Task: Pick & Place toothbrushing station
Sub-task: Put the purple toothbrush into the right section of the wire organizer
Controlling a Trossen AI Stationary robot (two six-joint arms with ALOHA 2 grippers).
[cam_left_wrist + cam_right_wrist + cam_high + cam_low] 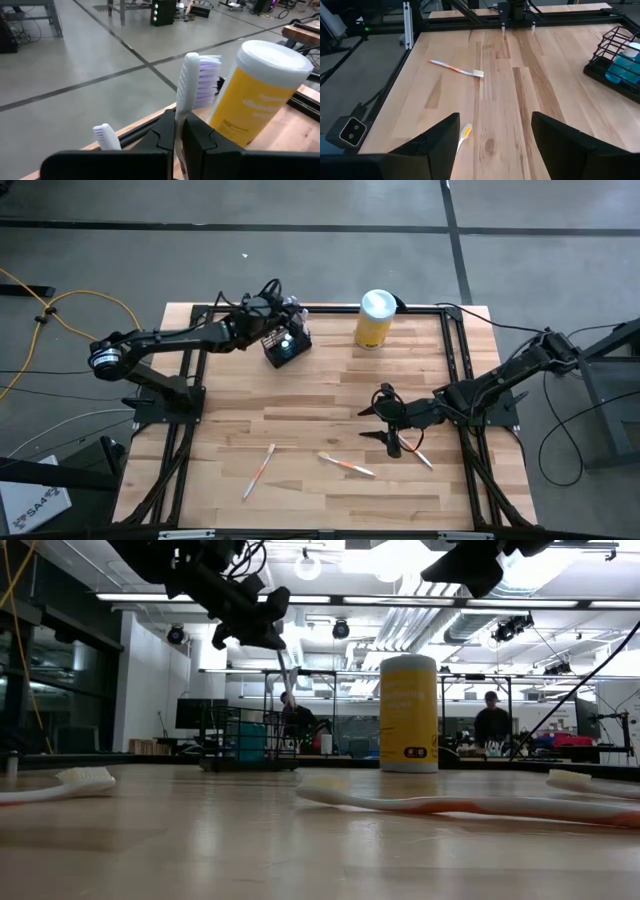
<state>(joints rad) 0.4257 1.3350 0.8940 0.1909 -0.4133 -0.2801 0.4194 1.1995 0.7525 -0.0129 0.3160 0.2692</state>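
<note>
table (pixel 330 395): pale wood planks, smooth, faint sheen | toothbrushing station (pixel 285 343): black wire mesh, matt, left of canister | canister (pixel 374 320): glossy yellow plastic, white lid | toothbrush (pixel 189 82): white plastic, beside canister | right gripper (pixel 495 137): matt black fingers

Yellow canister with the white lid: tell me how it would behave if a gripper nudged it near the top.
The yellow canister stands tall and narrow, so a high push would likely tip it. Being round, it would probably roll afterwards. Its smooth wall looks slippery for fingers.

grey concrete floor (pixel 300 210), ceiling strip lights (pixel 330 600).
</note>
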